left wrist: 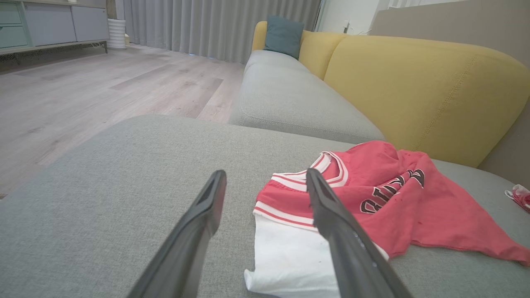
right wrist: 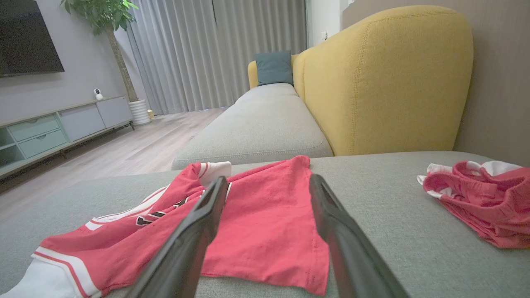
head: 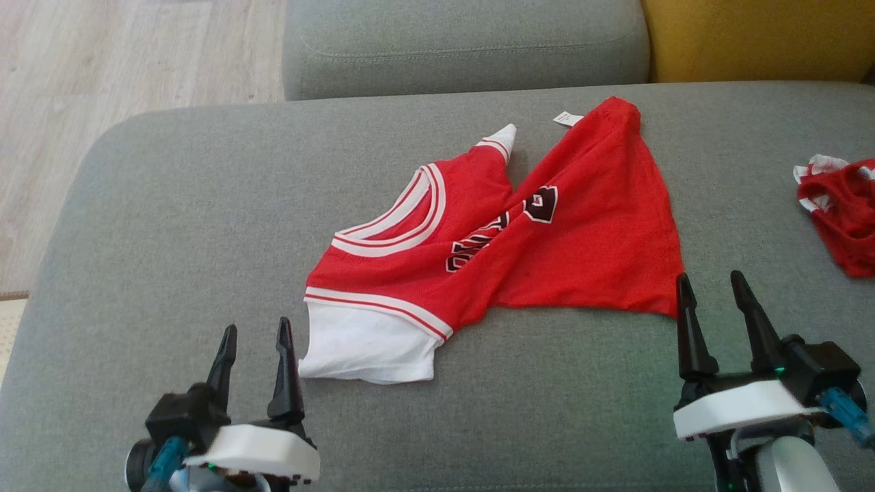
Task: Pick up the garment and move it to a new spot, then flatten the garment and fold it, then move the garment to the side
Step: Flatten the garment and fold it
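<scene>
Red basketball jersey (head: 588,232) lies rumpled just ahead of left gripper (head: 258,325) and right gripper (head: 709,275); both released, holding nothing.

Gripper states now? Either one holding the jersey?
Left gripper: open, holding nothing, near the white part of the jersey.
Right gripper: open, holding nothing, by its red hem corner.

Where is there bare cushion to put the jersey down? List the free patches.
Widest: the grey cushion left of the red jersey, out to its rounded edge. Also the strip between the jersey and the small red garment, and the front band between left gripper and right gripper. Crowded: the middle and far right edge.
</scene>
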You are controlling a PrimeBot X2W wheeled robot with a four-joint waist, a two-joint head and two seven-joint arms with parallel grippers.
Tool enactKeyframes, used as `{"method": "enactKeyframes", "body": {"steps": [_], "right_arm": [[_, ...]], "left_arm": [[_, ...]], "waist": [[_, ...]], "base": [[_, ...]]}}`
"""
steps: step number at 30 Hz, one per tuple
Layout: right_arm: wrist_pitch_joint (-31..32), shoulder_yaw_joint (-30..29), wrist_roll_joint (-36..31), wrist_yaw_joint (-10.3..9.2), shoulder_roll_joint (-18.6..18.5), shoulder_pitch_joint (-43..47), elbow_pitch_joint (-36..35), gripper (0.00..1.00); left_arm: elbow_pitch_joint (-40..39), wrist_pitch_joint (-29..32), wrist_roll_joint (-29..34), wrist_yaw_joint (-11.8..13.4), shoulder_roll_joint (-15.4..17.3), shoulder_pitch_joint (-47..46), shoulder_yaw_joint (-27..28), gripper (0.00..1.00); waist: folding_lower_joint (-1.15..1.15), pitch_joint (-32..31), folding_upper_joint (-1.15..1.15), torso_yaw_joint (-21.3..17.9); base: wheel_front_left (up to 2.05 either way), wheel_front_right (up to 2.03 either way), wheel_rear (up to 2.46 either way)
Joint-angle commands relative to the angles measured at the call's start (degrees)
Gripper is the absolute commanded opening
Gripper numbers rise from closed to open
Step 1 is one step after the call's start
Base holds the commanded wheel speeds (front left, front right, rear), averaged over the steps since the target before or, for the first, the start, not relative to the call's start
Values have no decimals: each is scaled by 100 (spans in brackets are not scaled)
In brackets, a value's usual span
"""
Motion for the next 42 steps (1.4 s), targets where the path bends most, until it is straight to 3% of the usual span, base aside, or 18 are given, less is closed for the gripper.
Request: {"method": "enactKeyframes", "body": {"steps": [1, 6, 17, 33, 34, 35, 36, 38, 39, 42], "right_arm": [[7, 144, 33, -5, -22, -138, -185, 100], [8, 148, 53, -5, -22, -162, -174, 100], [1, 170, 62, -5, -22, -259, -158, 100], [-70, 125, 82, -5, -21, -424, -85, 100], [-76, 115, 83, -5, -21, -426, -75, 100], [-76, 97, 83, -5, -21, -426, -58, 100], [-63, 52, 74, -5, -21, -424, 2, 100], [-33, -29, 51, -5, -21, -432, 101, 100], [-16, -77, 42, -5, -21, -439, 165, 100], [64, -217, -3, -5, -21, -465, 391, 100]], "left_arm": [[-194, -45, 22, 22, 6, -170, 135, 100], [-64, -45, 3, -5, 6, -152, 89, 100], [1074, 426, -291, -265, 27, -387, -75, 100], [1849, 414, -441, -417, 56, -1007, -104, 100], [1859, 403, -452, -438, 56, -1019, -114, 89], [1864, 391, -458, -449, 56, -1029, -124, 67], [1867, 377, -465, -468, 55, -1044, -148, 35], [1867, 385, -479, -488, 55, -1052, -175, 8], [1865, 392, -485, -494, 54, -1054, -187, 0], [1850, 413, -500, -502, 54, -1051, -218, 0]], "waist": [[0, 11, 0, 6], [0, 66, 0, 8], [0, 335, 0, -100], [0, 764, 0, -368], [0, 774, 0, -368], [0, 781, 0, -365], [0, 790, 0, -349], [0, 796, 0, -326], [0, 798, 0, -312], [0, 797, 0, -268]], "base": [[0, 0, 0], [0, 0, 0], [0, 0, 0], [0, 0, 0], [0, 0, 0], [0, 0, 0], [0, 0, 0], [0, 0, 0], [0, 0, 0], [0, 0, 0]]}}
